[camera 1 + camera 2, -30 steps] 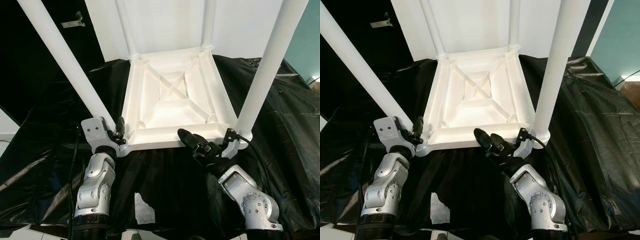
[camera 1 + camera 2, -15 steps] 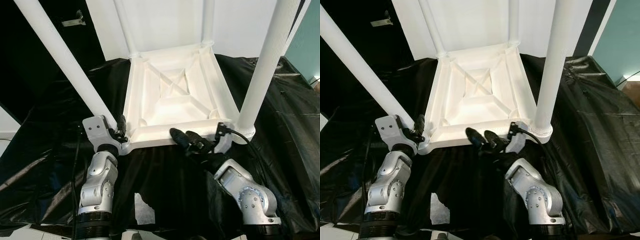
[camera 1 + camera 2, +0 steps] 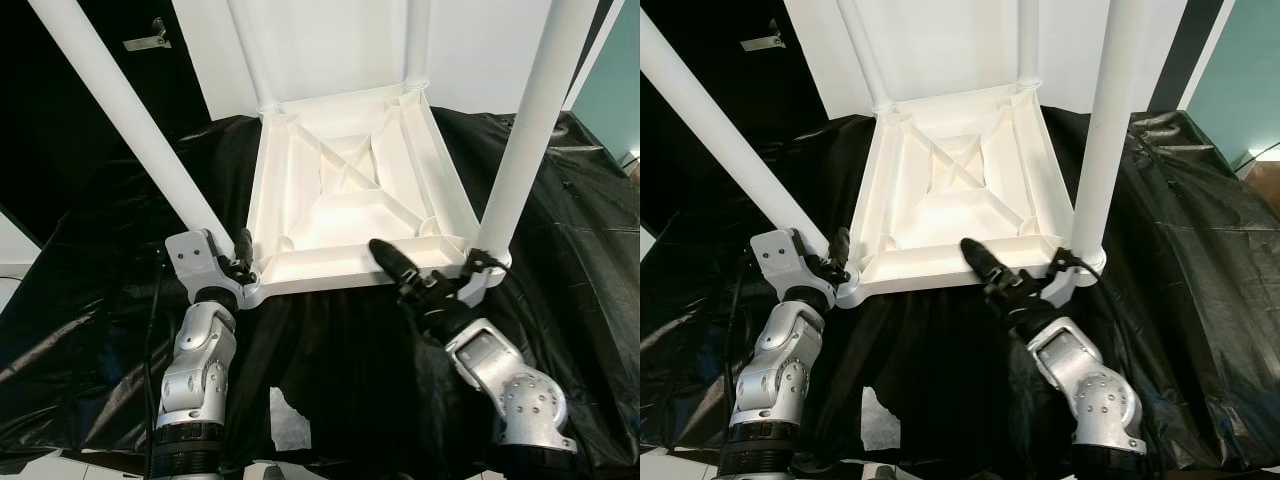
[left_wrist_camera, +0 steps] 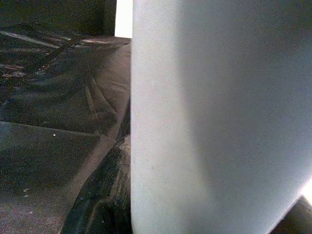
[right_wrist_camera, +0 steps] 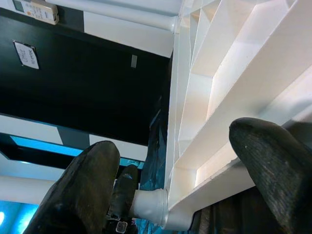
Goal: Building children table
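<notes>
A white children's table [image 3: 318,276] lies upside down on black sheeting, its ribbed underside [image 3: 955,195] facing up and its legs pointing upward. My left gripper [image 3: 238,262] is at the near-left corner, shut on the base of the near-left leg [image 3: 130,120]; that leg [image 4: 214,117] looms close in the left wrist view. My right gripper [image 3: 395,270] is open at the near edge, close to the near-right leg [image 3: 525,130]. One finger [image 5: 273,165] and the other finger [image 5: 83,185] stand on either side of the table rim [image 5: 214,161].
Crumpled black sheeting [image 3: 330,360] covers the surface around the table and hangs toward me, with a white patch [image 3: 288,418] showing through it. The two far legs [image 3: 250,50] rise against a white panel. A metal bracket [image 3: 150,42] hangs on the dark wall at left.
My right gripper swung left along the near edge, then came back right and now reaches over the rim nearer the near-right leg. The left gripper stayed at its corner.
</notes>
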`<state>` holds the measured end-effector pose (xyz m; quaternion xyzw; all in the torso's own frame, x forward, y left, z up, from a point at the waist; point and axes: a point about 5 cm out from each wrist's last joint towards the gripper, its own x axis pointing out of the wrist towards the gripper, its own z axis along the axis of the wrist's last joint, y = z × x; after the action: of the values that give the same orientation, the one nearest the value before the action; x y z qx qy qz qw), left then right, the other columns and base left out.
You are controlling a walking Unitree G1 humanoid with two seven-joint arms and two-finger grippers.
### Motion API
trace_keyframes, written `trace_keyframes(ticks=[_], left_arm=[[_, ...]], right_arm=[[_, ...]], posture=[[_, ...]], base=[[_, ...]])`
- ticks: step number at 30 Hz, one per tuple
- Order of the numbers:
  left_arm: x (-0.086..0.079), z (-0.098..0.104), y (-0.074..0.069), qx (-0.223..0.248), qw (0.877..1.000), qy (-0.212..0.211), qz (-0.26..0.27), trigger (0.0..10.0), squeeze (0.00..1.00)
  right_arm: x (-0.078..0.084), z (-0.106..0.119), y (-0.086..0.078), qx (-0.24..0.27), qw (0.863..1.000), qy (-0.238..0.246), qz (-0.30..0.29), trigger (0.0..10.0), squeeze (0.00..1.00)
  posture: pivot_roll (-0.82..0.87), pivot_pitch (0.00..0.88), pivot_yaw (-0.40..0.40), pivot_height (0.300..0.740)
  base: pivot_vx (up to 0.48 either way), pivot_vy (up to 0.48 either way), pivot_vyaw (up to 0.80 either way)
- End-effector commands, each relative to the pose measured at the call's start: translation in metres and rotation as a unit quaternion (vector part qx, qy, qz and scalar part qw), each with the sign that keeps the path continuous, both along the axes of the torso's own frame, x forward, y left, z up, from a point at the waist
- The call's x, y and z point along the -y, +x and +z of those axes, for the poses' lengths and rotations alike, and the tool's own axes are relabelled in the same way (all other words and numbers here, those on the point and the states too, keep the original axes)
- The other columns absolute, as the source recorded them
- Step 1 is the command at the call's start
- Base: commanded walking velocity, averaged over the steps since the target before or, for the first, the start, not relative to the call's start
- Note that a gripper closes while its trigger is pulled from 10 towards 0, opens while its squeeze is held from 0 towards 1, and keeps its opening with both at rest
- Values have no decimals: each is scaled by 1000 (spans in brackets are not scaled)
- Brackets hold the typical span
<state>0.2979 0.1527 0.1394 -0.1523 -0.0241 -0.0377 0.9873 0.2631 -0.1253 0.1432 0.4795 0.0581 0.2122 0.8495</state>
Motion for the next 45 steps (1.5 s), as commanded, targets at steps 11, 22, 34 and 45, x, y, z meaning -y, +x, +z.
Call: trace_keyframes(ticks=[11,22,34,45], left_arm=[[3,-12,0,-33,997,-63,1,10000,0],[-2,-11,2,-35,997,-72,13,10000,0],[-4,-12,5,-39,997,-68,22,10000,0],[-8,-12,8,-44,996,-64,34,10000,0]], right_arm=[[-7,-17,5,-62,996,54,-18,10000,0],[-2,-20,5,-82,995,54,-33,10000,0],[-8,3,8,-51,997,49,-22,10000,0],[-6,7,5,-68,994,81,-33,10000,0]], posture=[[-1,28,18,740],[-1,28,20,740],[-10,28,20,740],[-13,31,24,740]], base=[[0,0,0],[0,0,0],[0,0,0],[0,0,0]])
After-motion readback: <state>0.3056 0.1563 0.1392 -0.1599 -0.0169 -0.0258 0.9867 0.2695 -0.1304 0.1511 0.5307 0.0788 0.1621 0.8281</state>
